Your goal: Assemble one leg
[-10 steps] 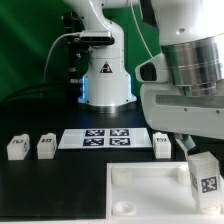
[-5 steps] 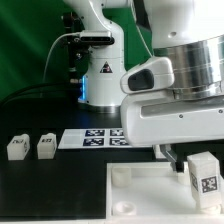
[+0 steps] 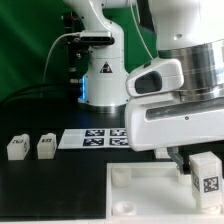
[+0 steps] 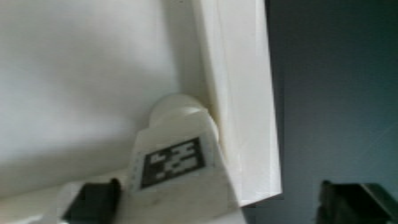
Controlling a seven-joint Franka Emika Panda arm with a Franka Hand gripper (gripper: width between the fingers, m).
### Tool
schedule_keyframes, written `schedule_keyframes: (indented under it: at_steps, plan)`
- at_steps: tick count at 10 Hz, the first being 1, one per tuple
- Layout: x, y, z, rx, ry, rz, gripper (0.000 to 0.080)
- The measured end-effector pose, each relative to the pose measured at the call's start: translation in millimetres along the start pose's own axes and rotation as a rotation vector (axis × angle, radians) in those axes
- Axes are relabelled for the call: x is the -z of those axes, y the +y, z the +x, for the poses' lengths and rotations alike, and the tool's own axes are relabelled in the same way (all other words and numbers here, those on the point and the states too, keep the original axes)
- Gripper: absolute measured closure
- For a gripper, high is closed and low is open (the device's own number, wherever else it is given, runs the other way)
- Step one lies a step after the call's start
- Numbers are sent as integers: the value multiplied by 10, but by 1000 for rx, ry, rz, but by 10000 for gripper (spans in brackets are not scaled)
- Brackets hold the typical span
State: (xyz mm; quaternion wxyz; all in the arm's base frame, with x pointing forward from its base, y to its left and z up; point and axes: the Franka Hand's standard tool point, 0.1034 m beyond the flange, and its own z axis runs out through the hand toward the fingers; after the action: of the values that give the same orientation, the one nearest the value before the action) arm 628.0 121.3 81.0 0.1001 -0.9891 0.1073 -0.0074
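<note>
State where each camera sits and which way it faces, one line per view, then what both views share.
Exterior view: off the arm, low, looking across the black table toward the robot's base; the arm fills the exterior view's right, above the leg and the white tray.
Wrist view: on the wrist, looking down between the dark fingers of the gripper at the leg by the tray's edge.
Shared: the leg and the tray.
</note>
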Motion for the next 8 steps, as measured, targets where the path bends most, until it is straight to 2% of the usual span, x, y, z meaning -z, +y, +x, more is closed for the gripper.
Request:
schedule_keyframes:
  at_steps: [1, 2, 4, 7, 8]
  plan:
    - [-2, 2, -6, -107, -2, 1, 338]
    - [-7, 40, -8, -230, -4, -3, 486]
    - [-15, 49, -10, -404, -5, -2, 495]
    - [-51, -24, -47, -990, -17, 54, 499]
    - [-64, -64, -48, -1176, -28, 87, 501]
